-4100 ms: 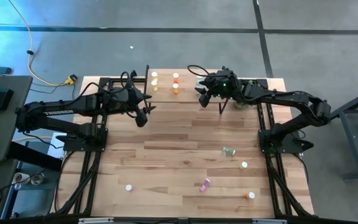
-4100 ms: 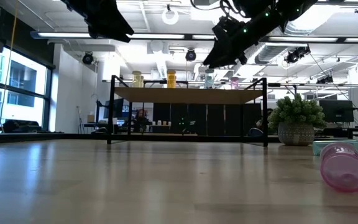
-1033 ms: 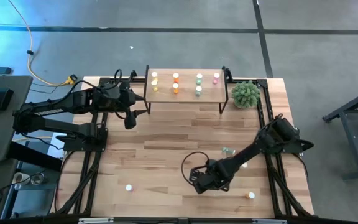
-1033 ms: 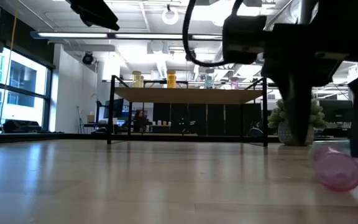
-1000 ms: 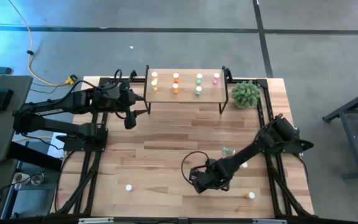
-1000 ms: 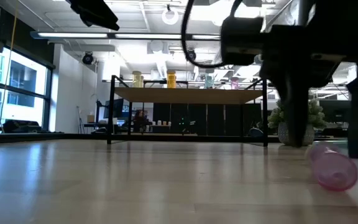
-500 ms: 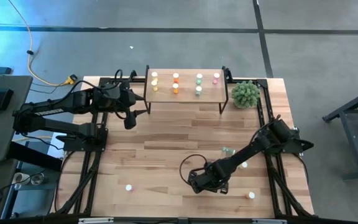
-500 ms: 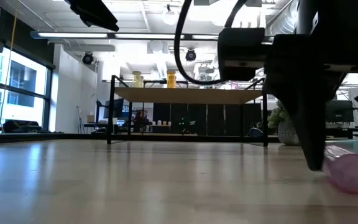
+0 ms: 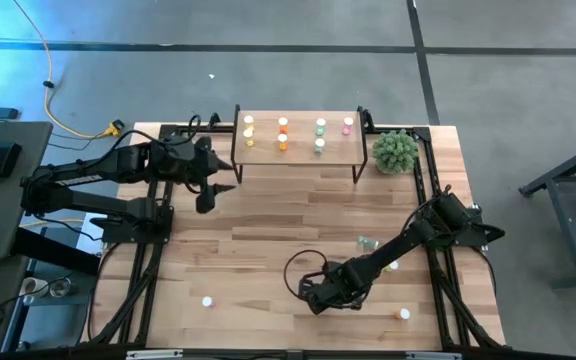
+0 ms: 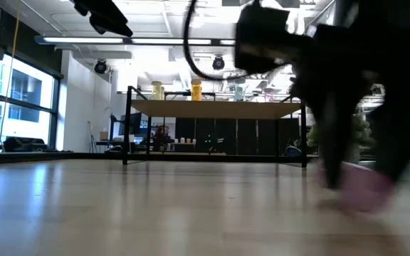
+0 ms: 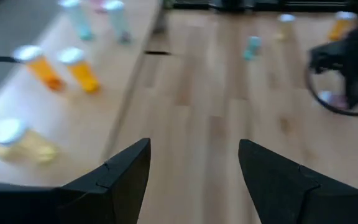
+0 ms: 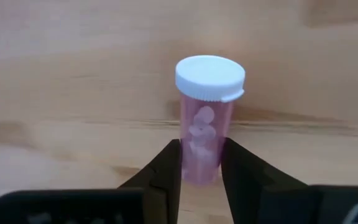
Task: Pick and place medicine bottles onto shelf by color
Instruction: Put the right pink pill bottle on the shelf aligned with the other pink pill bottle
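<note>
At the near bench edge: pink bottle gripped.
Right pincer (image 12: 200, 163) pinches the translucent pink white-capped medicine bottle (image 12: 205, 118) lying on the wooden bench (image 9: 268, 240), evidently for its shelf (image 9: 298, 152) row. Left pincer (image 11: 194, 171) waits spread beside that light-wood shelf.

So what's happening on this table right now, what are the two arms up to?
The right gripper is down at the near part of the table, its fingers closed around a pink medicine bottle lying on the wood. The left gripper hangs open beside the shelf, holding nothing. Seven bottles already stand on the shelf in colour groups, and a few more remain scattered on the table.
</note>
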